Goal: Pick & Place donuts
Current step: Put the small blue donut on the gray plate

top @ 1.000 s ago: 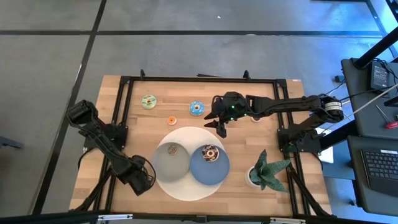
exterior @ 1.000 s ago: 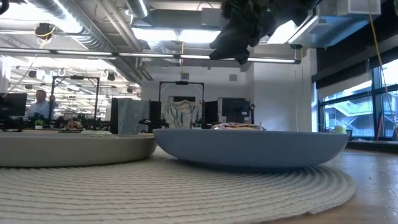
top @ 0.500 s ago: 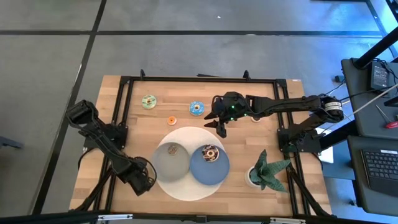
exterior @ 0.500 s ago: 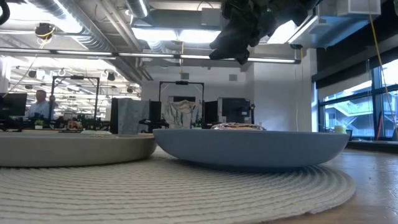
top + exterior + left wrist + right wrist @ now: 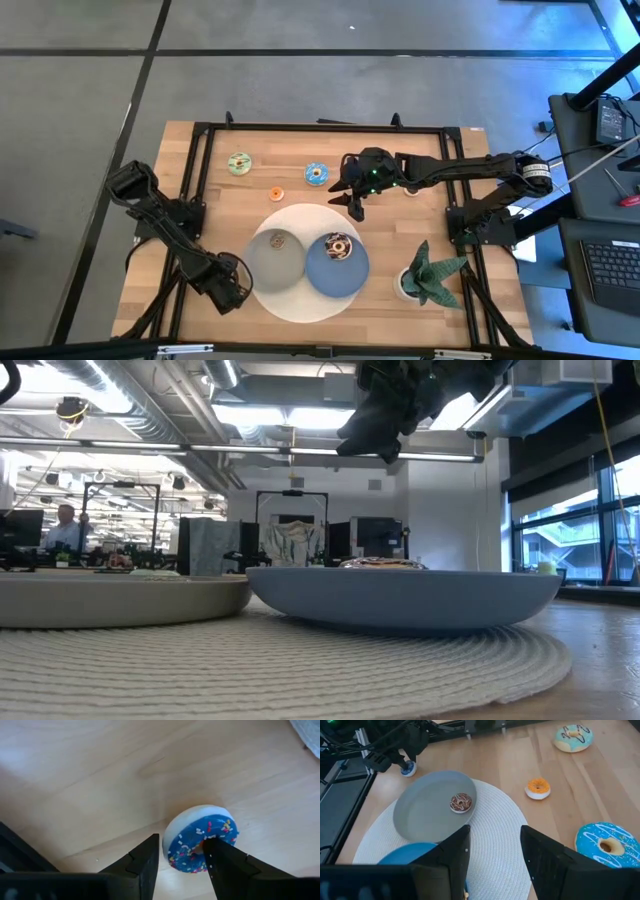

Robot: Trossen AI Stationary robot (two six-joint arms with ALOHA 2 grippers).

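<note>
Left gripper (image 5: pixel 238 292) — low at the desk's (image 5: pixel 200 240) near-left, fingers parted around a small blue donut (image 5: pixel 202 843) resting on the wood, one finger over its hole. Grey plate (image 5: pixel 262 262) holds a brown donut (image 5: pixel 278 240); blue plate (image 5: pixel 350 272), a chocolate one (image 5: pixel 338 245). Right gripper (image 5: pixel 351 202) — raised, open, empty; a bigger blue donut (image 5: pixel 317 174) just to its left.
</note>
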